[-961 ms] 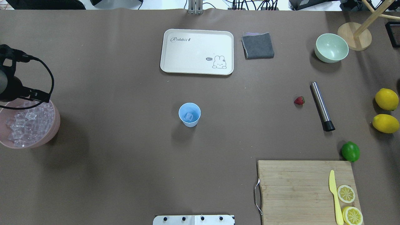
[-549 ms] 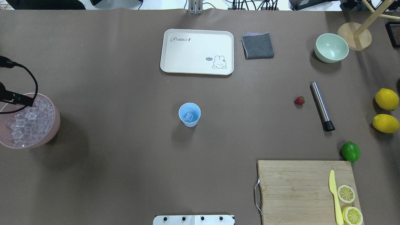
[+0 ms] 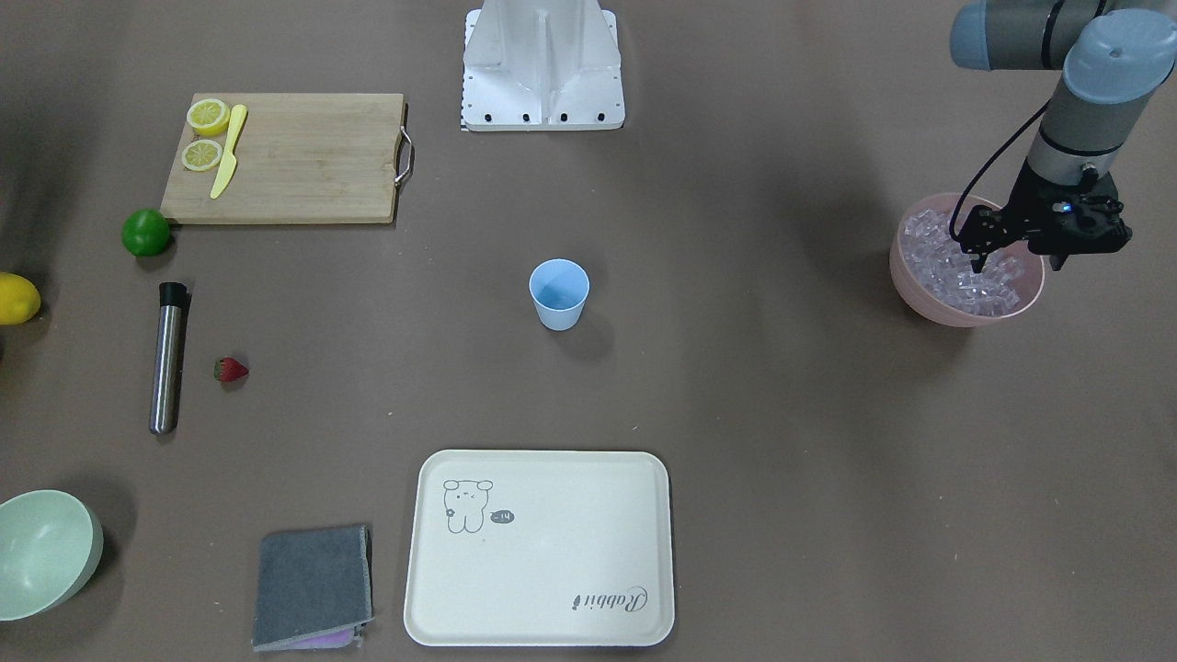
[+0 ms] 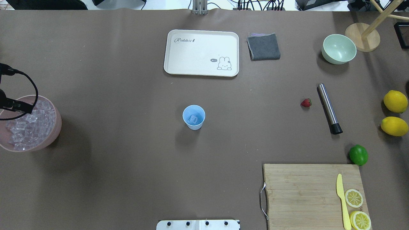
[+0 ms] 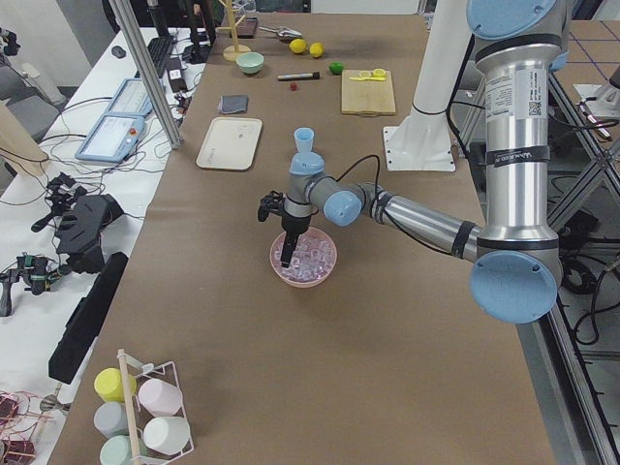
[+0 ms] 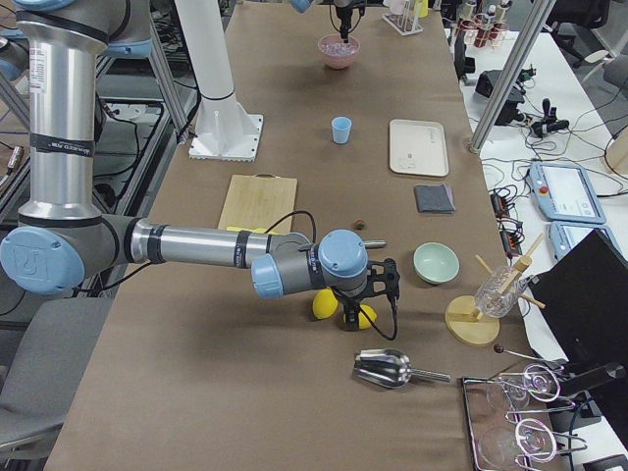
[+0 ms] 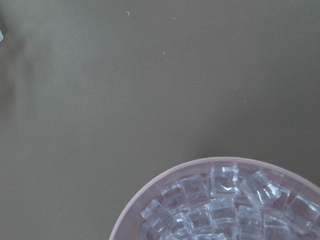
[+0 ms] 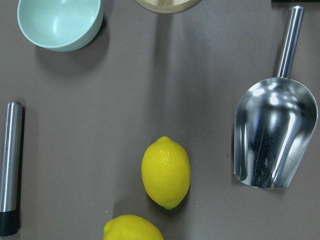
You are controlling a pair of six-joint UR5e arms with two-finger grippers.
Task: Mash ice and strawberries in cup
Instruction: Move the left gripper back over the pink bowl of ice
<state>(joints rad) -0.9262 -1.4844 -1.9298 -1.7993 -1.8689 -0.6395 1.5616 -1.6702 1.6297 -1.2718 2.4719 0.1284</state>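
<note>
The light blue cup [image 4: 195, 126] stands upright mid-table with an ice cube [image 4: 193, 119] inside; it also shows in the front view [image 3: 559, 296]. More ice [image 3: 956, 276] fills a pink bowl [image 3: 929, 308] at the table's left end. My left gripper [image 3: 1016, 262] hangs open over this bowl, fingertips [image 5: 284, 254] still above the cubes, holding nothing visible. The strawberry [image 4: 305, 103] lies on the table at the right, beside a steel muddler [image 4: 329, 108]. My right gripper [image 6: 348, 316] hovers over two lemons [image 8: 166, 172]; I cannot tell whether it is open or shut.
A cream tray [image 4: 201, 52], grey cloth [image 4: 263, 47] and pale green bowl [image 4: 338, 48] lie at the far side. A lime [image 4: 358, 155] sits by a cutting board [image 4: 303, 191] with knife and lemon slices. A metal scoop [image 8: 272, 135] lies near the lemons.
My left arm has slid toward the overhead view's left edge, over the pink bowl, and now mostly lies outside that view. Cup, strawberry and muddler have not moved.
</note>
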